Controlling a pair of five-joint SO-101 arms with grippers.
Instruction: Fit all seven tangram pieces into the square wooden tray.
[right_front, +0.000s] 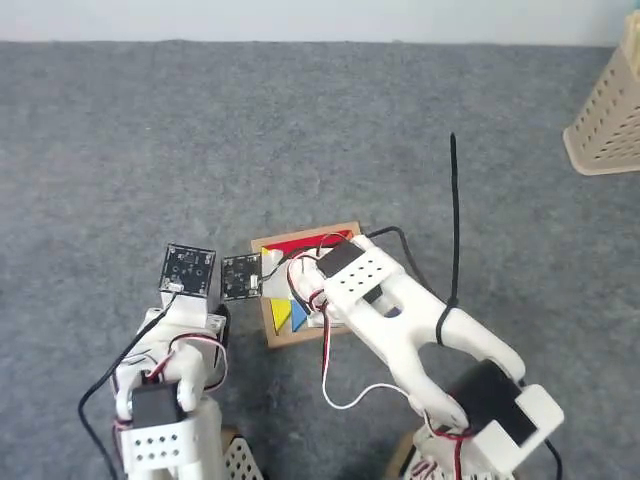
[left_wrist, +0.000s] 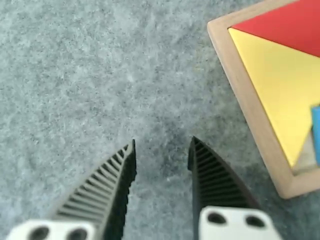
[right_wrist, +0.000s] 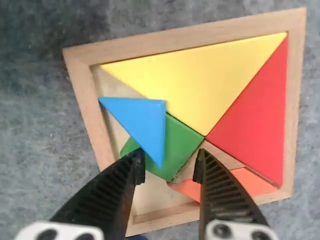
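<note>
The tray (right_wrist: 80, 100) lies on the grey table (right_front: 300, 130), and the right gripper (right_wrist: 170, 157) hangs directly over it. Its fingers (right_wrist: 125, 185) stand moderately apart with nothing clamped between them.

A yellow triangle (right_wrist: 200, 85) and a red triangle (right_wrist: 255, 120), both large, lie flat in the tray and meet along one long edge. They fill the half of the tray away from the fingers. A green square (right_wrist: 175, 145) sits against the corner where these two meet, and the near part of it lies under the gap between the fingers. An orange piece (right_wrist: 240, 182) lies beside the square along the red triangle, partly under one finger.

The blue triangle (right_wrist: 142, 122) is not seated. It lies across the green square's edge and over bare tray floor, with its narrow tip just beside one fingertip. I cannot tell whether tip and finger touch.

The left gripper (left_wrist: 162, 147) hangs over bare table just beside the tray's rim (left_wrist: 250, 100). Its fingers (left_wrist: 115, 175) are spread and hold nothing. A pale perforated basket (right_front: 610, 110) stands well away at the table's far edge.
</note>
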